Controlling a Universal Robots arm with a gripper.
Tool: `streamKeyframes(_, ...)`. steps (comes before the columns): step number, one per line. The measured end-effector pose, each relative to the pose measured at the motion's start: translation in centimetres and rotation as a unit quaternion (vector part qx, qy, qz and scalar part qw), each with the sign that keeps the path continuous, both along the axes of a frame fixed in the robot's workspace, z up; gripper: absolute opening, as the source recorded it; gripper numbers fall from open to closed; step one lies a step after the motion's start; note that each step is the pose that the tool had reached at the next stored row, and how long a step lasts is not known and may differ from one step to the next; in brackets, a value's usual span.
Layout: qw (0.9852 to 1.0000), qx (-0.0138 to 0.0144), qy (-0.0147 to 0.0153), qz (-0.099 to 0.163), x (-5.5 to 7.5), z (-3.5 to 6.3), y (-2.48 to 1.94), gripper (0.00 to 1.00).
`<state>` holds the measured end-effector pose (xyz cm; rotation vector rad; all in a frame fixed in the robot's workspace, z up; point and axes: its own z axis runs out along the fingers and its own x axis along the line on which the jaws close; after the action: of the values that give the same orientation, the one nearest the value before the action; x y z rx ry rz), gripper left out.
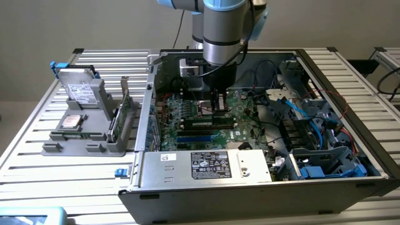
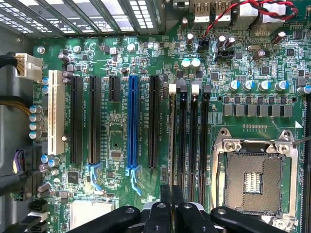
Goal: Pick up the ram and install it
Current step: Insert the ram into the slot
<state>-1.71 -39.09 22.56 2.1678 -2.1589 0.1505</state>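
While the black jaws stand closed on it, a thin green ram [image 1: 201, 123] stick sits in its slot.

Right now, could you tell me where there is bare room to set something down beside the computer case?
The slatted table is bare in front of the grey holder, and behind it toward the wall. Inside the computer case it is crowded: the gripper sits low over the green board, with cables packed on the exterior view's right.
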Motion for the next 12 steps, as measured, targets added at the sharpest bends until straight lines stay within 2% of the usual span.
streamKeyframes(5,1.0000,-0.0001,0.0000,0.000,-0.01,-0.01,0.00,0.13)
streamKeyframes(6,1.0000,-0.0001,0.0000,0.000,-0.01,-0.02,0.00,0.14)
streamKeyframes(7,1.0000,0.0000,0.0000,0.000,-0.01,-0.02,0.00,0.20)
streamKeyframes(9,1.0000,0.0001,-0.0001,0.000,-0.01,0.01,0.00,0.20)
streamKeyframes(10,1.0000,0.0000,0.0000,0.000,-0.01,0.07,0.00,0.27)
streamKeyframes(12,1.0000,0.0000,0.0000,0.000,0.00,0.38,0.00,0.27)
